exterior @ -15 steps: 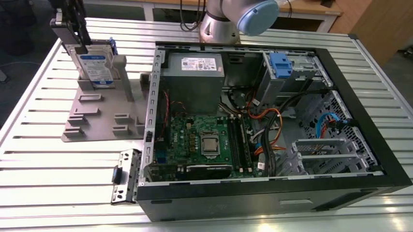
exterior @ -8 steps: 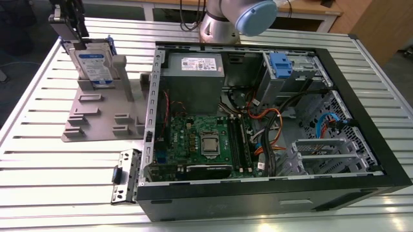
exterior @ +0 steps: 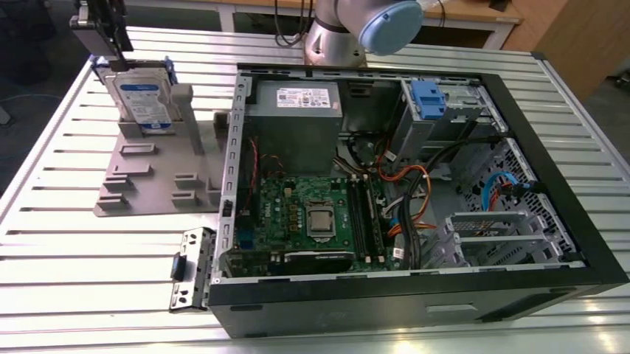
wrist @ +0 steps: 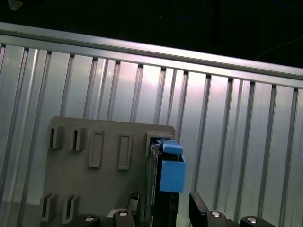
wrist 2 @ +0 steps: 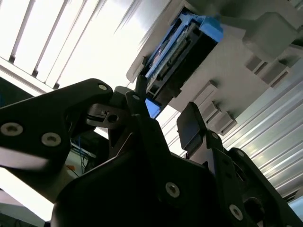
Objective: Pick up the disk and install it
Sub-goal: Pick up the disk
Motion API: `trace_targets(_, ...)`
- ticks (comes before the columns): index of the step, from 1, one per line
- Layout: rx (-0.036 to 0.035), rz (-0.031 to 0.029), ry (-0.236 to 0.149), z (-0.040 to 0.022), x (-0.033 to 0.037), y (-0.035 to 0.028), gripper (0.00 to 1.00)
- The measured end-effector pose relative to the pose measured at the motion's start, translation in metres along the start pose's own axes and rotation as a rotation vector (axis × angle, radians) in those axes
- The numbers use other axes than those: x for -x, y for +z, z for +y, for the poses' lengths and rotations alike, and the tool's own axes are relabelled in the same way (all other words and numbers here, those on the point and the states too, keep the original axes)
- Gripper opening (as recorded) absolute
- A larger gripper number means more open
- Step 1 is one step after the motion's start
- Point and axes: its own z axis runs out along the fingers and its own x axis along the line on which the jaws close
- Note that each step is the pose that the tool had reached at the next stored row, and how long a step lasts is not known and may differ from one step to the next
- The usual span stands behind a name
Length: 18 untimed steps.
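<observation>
One disk (exterior: 146, 99) upright in grey holder (exterior: 147, 173), claw (wrist: 164, 198) spread astride its top edge.

The arm (exterior: 333, 43) is a silvery-grey tube with a rounded joint closed by a pale blue cap (exterior: 391, 26). Its end effector (wrist 2: 163, 111) is matte black, built of angular plates and linked bars fixed with round silver screws (wrist 2: 172, 189). It ends in two flat black fingers (wrist 2: 191, 125).

Ribbed silver aluminium-slat table (exterior: 59, 243), glare bright on near slats. Light-brown wooden cabinet (exterior: 580, 37) behind, exterior view's right. Dark grey floor (exterior: 15, 133) past table's edge.
</observation>
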Motion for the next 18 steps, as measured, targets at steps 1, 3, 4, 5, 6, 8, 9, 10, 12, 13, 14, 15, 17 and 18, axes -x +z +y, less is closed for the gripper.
trace_targets(1, -0.0002, -0.0001, 0.0, -0.0001, 0.0001, 0.0001, 0.53)
trace_targets(3, 0.0002, -0.0003, 0.0, -0.0002, 0.0002, 0.0019, 0.53)
trace_targets(4, 0.0003, -0.0003, 0.0, -0.0002, 0.0003, 0.0037, 0.53)
trace_targets(5, 0.0003, -0.0003, 0.0, -0.0002, 0.0003, 0.0055, 0.53)
trace_targets(6, 0.0004, -0.0003, 0.0, -0.0002, 0.0002, 0.0073, 0.53)
trace_targets(8, 0.0003, -0.0003, 0.0, -0.0003, 0.0001, 0.0111, 0.53)
trace_targets(9, 0.0004, -0.0003, 0.0, -0.0003, 0.0, 0.0128, 0.53)
trace_targets(10, 0.0004, -0.0003, 0.0, -0.0003, -0.0001, 0.0146, 0.53)
trace_targets(12, 0.0005, -0.0003, 0.0, 0.0001, -0.0002, 0.0182, 0.53)
trace_targets(13, 0.0005, -0.0003, 0.0, 0.0003, -0.0003, 0.02, 0.53)
trace_targets(14, 0.0004, -0.0003, 0.0, 0.0006, -0.0003, 0.0218, 0.53)
trace_targets(15, 0.0003, -0.0003, 0.0, 0.0009, -0.0004, 0.0236, 0.53)
trace_targets(17, 0.0004, -0.0003, 0.0, 0.0012, -0.0005, 0.0274, 0.53)
trace_targets(18, 0.0003, -0.0003, 0.0, 0.0013, -0.0006, 0.0292, 0.53)
